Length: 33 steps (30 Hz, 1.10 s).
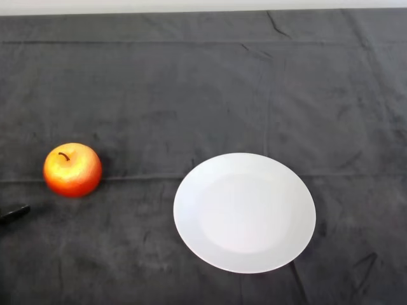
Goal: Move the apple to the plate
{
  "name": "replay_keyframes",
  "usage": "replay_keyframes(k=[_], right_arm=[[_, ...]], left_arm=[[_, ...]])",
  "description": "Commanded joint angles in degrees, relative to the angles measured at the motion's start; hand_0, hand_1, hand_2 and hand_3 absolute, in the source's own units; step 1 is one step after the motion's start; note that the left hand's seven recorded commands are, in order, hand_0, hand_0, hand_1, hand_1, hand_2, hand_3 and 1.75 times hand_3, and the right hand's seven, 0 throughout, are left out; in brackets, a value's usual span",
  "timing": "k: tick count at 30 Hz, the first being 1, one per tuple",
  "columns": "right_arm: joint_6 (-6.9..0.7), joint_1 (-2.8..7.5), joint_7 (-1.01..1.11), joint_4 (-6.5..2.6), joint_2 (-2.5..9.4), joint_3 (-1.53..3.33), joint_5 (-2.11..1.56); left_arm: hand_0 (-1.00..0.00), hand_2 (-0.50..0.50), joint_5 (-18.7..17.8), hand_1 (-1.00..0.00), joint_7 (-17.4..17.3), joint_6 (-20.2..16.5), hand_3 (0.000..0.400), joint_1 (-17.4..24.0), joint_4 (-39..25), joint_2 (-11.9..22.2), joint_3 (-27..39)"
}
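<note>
While apple (72, 169) sits on cloth (191, 89), plate (245, 213) bare.

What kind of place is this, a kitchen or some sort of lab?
Probably a test bench, not a kitchen: a table under a dark cloth holds only an apple and a white plate, with a black robot hand just entering at the left edge.

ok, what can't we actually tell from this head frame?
- Left hand: only a black tip shows at the head view's left edge; the frame cuts off the rest, so open or shut is unknown.
- Apple: its underside and far side are hidden by its own body.
- Plate: its underside is unseen.
</note>
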<state>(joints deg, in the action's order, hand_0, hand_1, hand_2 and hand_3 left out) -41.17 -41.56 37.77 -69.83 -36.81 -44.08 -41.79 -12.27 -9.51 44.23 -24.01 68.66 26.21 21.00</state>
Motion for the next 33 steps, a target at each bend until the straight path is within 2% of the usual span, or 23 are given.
replay_keyframes(k=[1,12,21,33], right_arm=[[0.30,-0.57,0.11,-0.05,-1.38,-0.90,-0.79],[0.30,-0.54,0.07,0.03,-1.35,-0.91,-0.81],[0.30,-0.52,0.04,0.10,-1.32,-0.91,-0.82],[0.30,-0.49,-0.01,0.18,-1.29,-0.91,-0.84]], left_arm=[[0.00,0.00,1.1,0.00,-1.0,0.7,0.000,-2.2,0.5,-0.2,-1.4],[0.00,0.00,4.2,0.00,-2.5,0.2,0.000,-2.5,-0.2,-1.5,-5.0],[0.00,0.00,7.2,0.00,-1.6,0.8,0.000,-2.5,-1.5,-4.1,-8.4],[0.00,0.00,8.2,0.00,-4.1,0.5,0.000,-2.7,-2.8,-4.2,-10.8]])
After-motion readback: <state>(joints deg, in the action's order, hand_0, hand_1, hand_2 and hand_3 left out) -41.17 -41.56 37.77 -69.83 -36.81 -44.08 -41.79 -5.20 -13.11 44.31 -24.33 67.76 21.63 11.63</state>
